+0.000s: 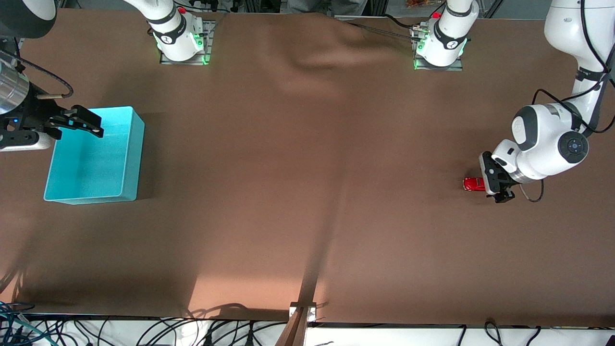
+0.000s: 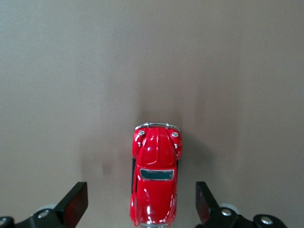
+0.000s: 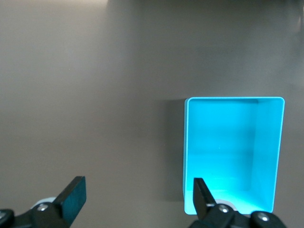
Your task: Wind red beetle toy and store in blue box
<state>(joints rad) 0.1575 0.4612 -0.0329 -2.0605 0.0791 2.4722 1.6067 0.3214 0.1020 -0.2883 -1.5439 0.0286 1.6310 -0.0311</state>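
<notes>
The red beetle toy [image 1: 473, 184] stands on the brown table at the left arm's end. My left gripper [image 1: 495, 185] is low at the toy and open. In the left wrist view the toy [image 2: 155, 178] lies between the two fingertips [image 2: 76, 203], with a gap on each side. The blue box [image 1: 137, 158] stands empty at the right arm's end. My right gripper [image 1: 86, 122] is open and empty above the box's edge toward the right arm's end. In the right wrist view the gripper [image 3: 137, 197] hangs over bare table beside the box [image 3: 186, 142].
The brown cloth on the table [image 1: 307, 192] is rumpled near the arm bases [image 1: 312, 57]. A small clamp [image 1: 302, 311] sits at the table's front edge, with cables below it.
</notes>
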